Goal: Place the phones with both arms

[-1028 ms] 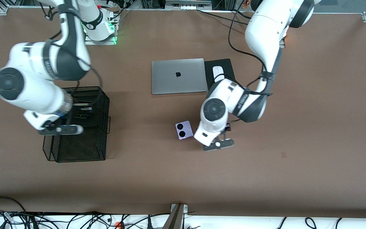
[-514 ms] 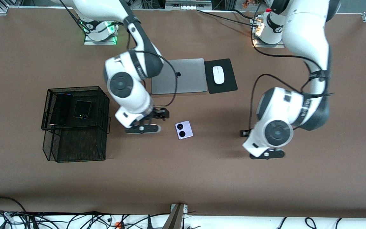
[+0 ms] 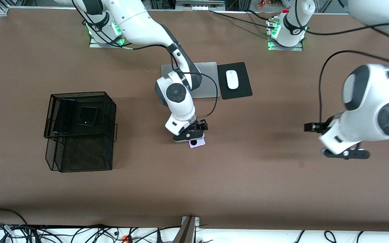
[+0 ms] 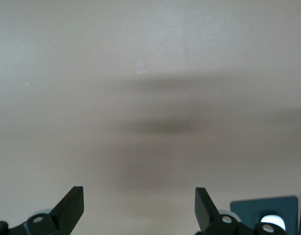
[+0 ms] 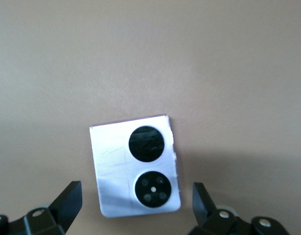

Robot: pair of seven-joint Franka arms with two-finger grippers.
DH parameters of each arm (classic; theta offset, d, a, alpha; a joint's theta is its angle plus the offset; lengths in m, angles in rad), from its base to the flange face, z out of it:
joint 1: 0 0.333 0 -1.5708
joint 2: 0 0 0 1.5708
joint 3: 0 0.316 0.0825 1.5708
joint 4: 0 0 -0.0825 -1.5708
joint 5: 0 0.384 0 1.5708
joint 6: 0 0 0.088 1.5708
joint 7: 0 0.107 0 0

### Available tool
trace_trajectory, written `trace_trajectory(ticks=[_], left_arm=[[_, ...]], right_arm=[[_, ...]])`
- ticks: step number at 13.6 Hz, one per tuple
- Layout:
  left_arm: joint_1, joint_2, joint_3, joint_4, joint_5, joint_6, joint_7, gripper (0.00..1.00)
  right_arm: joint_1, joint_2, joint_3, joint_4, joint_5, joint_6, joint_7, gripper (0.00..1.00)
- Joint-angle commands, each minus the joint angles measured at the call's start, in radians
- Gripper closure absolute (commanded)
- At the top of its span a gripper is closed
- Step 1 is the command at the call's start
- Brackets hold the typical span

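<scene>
Lilac phone (image 3: 197, 143) flat on tabletop, at 6 o'clock of laptop (image 3: 208, 81) | right pincer (image 3: 189, 135) open above it | left pincer (image 3: 345, 154) open, moving away | risk: off-centre descent nudges phone, fingers miss edges

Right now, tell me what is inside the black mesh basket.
On the top tier of the black mesh basket lie a squarish black phone and a long slim black phone. The lower tier is covered.
</scene>
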Motion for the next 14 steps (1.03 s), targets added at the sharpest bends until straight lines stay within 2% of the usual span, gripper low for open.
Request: trace_trajectory(ticks=[1, 3, 7, 9, 12, 14], left_arm=[[0.026, -0.156, -0.013, -0.141, 0.020, 0.014, 0.068, 0.00], [0.037, -0.240, -0.016, -0.190, 0.018, 0.014, 0.090, 0.00], [0.037, -0.381, -0.019, -0.293, 0.018, 0.060, 0.101, 0.00], [0.063, -0.417, -0.017, -0.312, 0.017, 0.059, 0.188, 0.00], [0.080, -0.431, -0.020, -0.312, 0.002, 0.058, 0.194, 0.00], [0.080, -0.438, -0.017, -0.312, -0.072, 0.063, 0.174, 0.00]], right_arm=[[0.003, 0.035, -0.004, 0.040, -0.041, 0.010, 0.008, 0.00], [0.006, 0.048, -0.004, 0.040, -0.093, 0.024, -0.004, 0.00], [0.020, 0.071, -0.003, 0.040, -0.122, 0.077, -0.009, 0.00], [0.022, 0.078, -0.003, 0.040, -0.162, 0.094, -0.014, 0.00], [0.022, 0.080, -0.003, 0.039, -0.173, 0.096, -0.014, 0.00], [0.022, 0.080, -0.003, 0.040, -0.173, 0.097, -0.012, 0.00]])
